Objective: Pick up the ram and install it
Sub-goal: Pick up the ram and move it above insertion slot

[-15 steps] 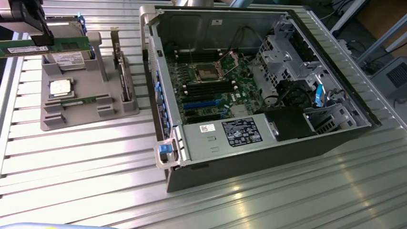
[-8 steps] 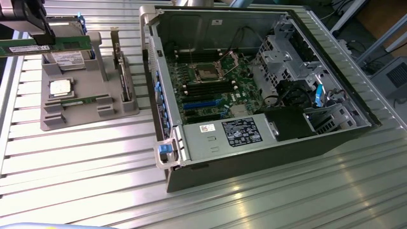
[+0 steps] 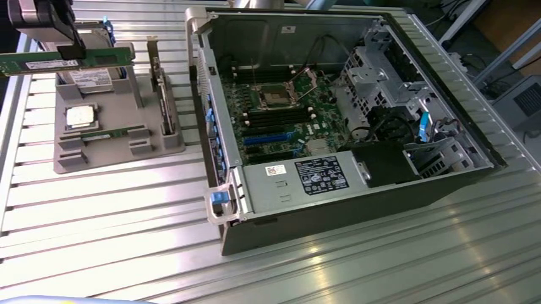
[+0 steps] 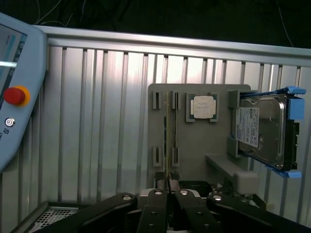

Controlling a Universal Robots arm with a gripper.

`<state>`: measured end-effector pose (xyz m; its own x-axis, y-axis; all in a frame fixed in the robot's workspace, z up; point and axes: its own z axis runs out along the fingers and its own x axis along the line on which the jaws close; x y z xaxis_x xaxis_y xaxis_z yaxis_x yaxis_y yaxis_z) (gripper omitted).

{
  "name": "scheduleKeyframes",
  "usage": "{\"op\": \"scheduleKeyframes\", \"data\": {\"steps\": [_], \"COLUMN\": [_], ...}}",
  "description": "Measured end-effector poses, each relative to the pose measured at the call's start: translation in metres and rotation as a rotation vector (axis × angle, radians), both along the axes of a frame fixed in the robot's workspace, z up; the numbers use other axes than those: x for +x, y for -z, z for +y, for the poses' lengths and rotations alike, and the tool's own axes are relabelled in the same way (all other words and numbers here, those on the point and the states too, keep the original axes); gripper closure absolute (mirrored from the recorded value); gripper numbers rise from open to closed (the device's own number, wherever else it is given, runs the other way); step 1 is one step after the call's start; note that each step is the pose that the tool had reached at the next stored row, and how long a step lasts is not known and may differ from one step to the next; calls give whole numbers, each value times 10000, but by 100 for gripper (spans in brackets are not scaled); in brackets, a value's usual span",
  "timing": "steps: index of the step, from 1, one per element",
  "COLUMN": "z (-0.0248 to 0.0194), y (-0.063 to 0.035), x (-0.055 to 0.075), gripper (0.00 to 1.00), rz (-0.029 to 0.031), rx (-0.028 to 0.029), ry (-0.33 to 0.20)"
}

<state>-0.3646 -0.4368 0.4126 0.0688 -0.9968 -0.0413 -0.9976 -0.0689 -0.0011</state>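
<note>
The pincer (image 3: 75, 50) (image 4: 167, 182) is pressed together on the ram (image 3: 106, 57) (image 4: 167, 131), a long green stick pinched by its thin edge. In the exterior view the pair sits at ten o'clock in the scene, with the ram held level in the air.

Directly under it, toward six o'clock, a grey holder (image 3: 85, 158) (image 4: 194, 141) rests on the ribbed metal bench (image 3: 101, 215). The holder carries a silver hard drive (image 3: 89, 79) (image 4: 260, 128) with blue rails and a square processor chip (image 3: 80, 117) (image 4: 203, 107). A dark card with a metal bracket (image 3: 165, 95) stands upright at the holder's three o'clock edge.

Farther toward three o'clock lies an open computer case (image 3: 253, 38), its green main board (image 3: 279, 107) exposed, well apart from the ram.

The wrist view also shows a pale blue control tablet (image 4: 14, 97) with a red button.
</note>
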Motion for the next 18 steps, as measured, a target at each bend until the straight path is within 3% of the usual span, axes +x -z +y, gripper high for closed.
{"op": "scheduleKeyframes", "data": {"steps": [18], "z": [0], "y": [0], "x": [216], "gripper": [88], "rz": [0], "rx": [0], "ry": [0]}}
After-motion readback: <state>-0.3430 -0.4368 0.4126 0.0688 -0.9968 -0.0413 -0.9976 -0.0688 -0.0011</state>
